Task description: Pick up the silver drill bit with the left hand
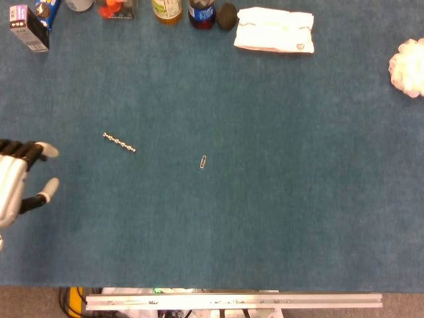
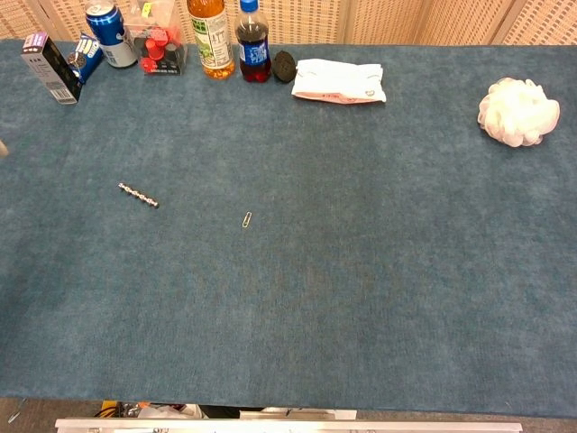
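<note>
The silver drill bit (image 1: 119, 142) lies flat on the blue table, angled from upper left to lower right, left of centre; the chest view shows the same drill bit (image 2: 138, 195). My left hand (image 1: 20, 182) reaches in from the left edge of the head view, fingers spread and empty, well to the left of the bit and slightly nearer to me. In the chest view only a blurred fingertip shows at the left edge. My right hand is out of both views.
A small paper clip (image 1: 203, 161) lies right of the bit. Along the far edge stand a dark box (image 2: 50, 67), a blue can (image 2: 107, 34), two bottles (image 2: 209, 36), a white packet (image 2: 339, 80) and a white puff (image 2: 516, 112).
</note>
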Controlling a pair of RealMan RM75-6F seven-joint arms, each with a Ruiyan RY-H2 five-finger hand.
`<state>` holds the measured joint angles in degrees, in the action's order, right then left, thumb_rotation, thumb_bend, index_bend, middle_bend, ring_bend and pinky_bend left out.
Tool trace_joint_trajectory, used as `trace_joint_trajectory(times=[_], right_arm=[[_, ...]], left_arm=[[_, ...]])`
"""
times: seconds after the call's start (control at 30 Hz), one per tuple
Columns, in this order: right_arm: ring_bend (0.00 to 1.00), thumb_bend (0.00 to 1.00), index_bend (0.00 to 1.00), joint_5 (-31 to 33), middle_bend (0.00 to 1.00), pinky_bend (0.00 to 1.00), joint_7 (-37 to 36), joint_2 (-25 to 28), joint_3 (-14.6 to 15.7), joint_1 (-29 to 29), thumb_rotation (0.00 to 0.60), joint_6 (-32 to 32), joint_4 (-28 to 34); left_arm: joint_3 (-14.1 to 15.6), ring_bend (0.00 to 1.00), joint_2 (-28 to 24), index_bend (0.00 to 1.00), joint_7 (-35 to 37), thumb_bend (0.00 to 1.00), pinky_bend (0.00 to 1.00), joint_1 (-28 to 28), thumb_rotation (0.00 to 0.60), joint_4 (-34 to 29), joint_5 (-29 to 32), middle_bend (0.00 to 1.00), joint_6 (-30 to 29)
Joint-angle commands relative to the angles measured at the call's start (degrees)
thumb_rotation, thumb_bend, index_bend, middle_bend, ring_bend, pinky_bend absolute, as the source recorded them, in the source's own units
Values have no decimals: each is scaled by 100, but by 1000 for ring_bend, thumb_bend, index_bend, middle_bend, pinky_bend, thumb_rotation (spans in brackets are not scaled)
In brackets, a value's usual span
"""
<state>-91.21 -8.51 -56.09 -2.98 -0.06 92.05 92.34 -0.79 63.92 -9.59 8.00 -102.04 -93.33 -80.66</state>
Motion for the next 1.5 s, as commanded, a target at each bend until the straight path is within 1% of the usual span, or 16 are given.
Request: trace_joint_trajectory(times=[0.03, 0.17, 0.27, 0.37, 0.47, 0.53, 0.6, 0.73, 0.83, 1.0, 1.13, 1.23, 1.5], right_arm=[[336, 289, 393, 20, 379, 477, 55, 35, -32, 24, 600, -7, 68], [336, 289, 392, 28, 379, 477, 144, 74, -44, 62, 600, -61, 168], [337, 289, 392, 39, 379, 477, 181, 94, -48, 84, 600, -101, 220], [336, 289, 392, 75, 379, 477, 224, 107, -55, 98, 600, -138, 260], [336, 289, 392, 91, 379, 477, 256, 107, -55, 107, 600, -161, 291], [336, 289, 392, 111, 379, 477, 278, 111, -48, 107, 600, -185, 306], [337, 289, 392, 140, 379, 477, 283, 123, -42, 97, 600, -195, 330], [337, 289, 392, 199, 379, 477, 300, 152, -48, 66, 600, -175, 367], [337, 289, 392, 233, 379, 477, 317, 166, -46, 63, 600, -202, 384], [339, 289, 392, 277, 379, 477, 331, 158, -43, 79, 600, -266, 391], [342, 289, 392, 297, 379, 477, 346, 153, -44, 95, 600, -308, 394], [343, 289, 392, 307, 379, 477, 361, 160, -46, 106, 600, -331, 410], [348, 289, 392, 307, 379, 477, 378, 143, -34, 131, 600, -390, 419]], left_arm=[[-46, 429, -51, 377, 151, 258, 374, 426, 600, 134, -157, 464, 514], [-129, 429, 24, 367, 260, 258, 403, 882, 600, 307, -165, 464, 1077], [-184, 431, 95, 361, 229, 258, 416, 1150, 600, 435, -162, 470, 1387], [-224, 446, 205, 356, 111, 252, 450, 1418, 600, 586, -232, 493, 1641], [-239, 528, 332, 338, -23, 251, 549, 1691, 600, 765, -206, 551, 1993], [-262, 598, 412, 328, -164, 251, 640, 1877, 600, 857, -101, 613, 2282], [-280, 654, 467, 326, -285, 251, 697, 2037, 600, 906, 42, 666, 2554], [-316, 756, 600, 329, -397, 251, 789, 2267, 600, 984, 278, 765, 2888], [-342, 812, 731, 335, -463, 251, 829, 2429, 600, 1099, 454, 814, 3102], [-370, 876, 925, 354, -603, 251, 880, 2615, 600, 1284, 709, 873, 3286], [-377, 913, 1054, 397, -686, 250, 910, 2698, 600, 1480, 828, 915, 3289], [-343, 927, 1151, 423, -736, 250, 925, 2725, 600, 1670, 786, 936, 3181], [-164, 939, 1241, 435, -857, 251, 936, 2734, 600, 1941, 735, 957, 3044]])
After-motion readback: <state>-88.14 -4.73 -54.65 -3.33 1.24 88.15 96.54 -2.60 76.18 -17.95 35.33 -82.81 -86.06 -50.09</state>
